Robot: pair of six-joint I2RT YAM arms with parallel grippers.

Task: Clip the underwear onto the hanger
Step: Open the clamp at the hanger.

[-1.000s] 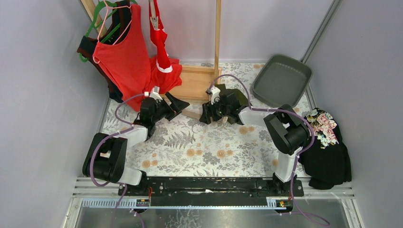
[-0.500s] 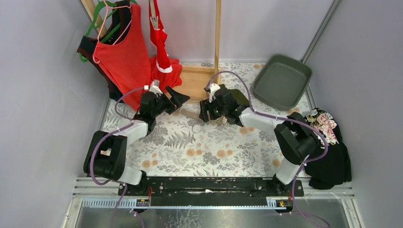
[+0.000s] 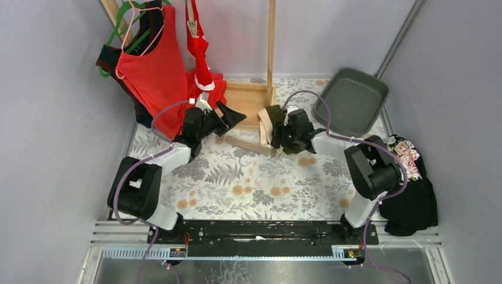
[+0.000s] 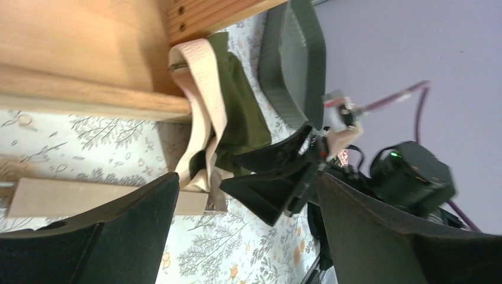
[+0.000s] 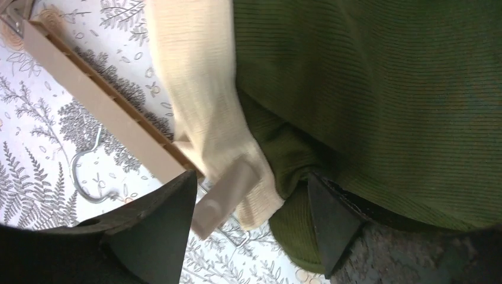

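The olive green underwear with its cream waistband lies bunched against the wooden stand base. The hanger, a pale wooden bar with a wire hook, lies flat on the table. Its end clip touches the waistband's tip. My right gripper is open, its fingers straddling the clip and the waistband end. My left gripper is open and empty, facing the right gripper across the hanger bar. The red underwear hangs from a clip at the back.
A red tank top hangs on hangers at the back left. The stand's upright post rises behind the grippers. A grey tray leans at the back right. Black floral cloth lies at the right edge.
The right gripper has shifted right and back, uncovering the cream waistband in the top view. The left gripper has moved up and right toward the stand base.
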